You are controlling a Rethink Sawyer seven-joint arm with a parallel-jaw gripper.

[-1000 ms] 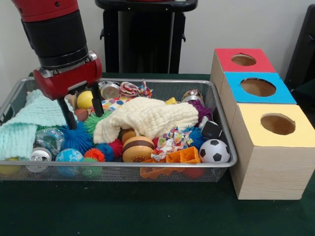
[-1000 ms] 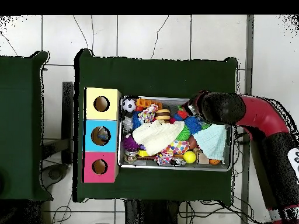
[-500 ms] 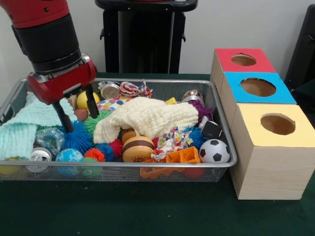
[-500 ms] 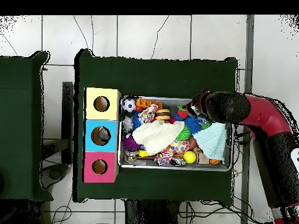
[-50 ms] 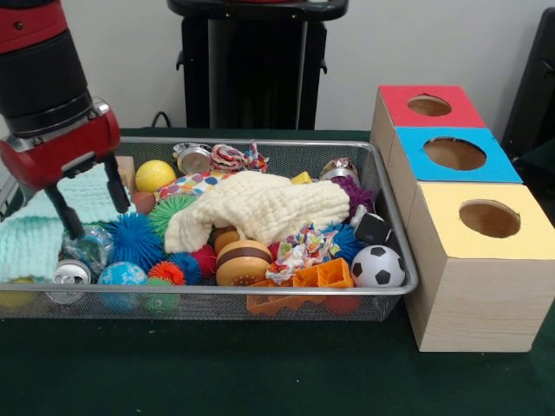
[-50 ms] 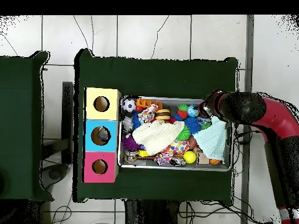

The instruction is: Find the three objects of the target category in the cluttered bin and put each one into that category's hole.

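Judging by the full bin (image 5: 395, 260), your sorting looks barely begun; the gripper (image 5: 88, 201) hangs spread and empty.

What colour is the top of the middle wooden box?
Blue: the middle wooden box has a blue top with a round hole, clearest in the front view.

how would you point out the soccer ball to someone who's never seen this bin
Find the wire mesh bin beside the three wooden boxes. Go to its front corner nearest the yellow-topped box. The soccer ball sits there, the only black-and-white patterned ball, right of the orange plastic piece.
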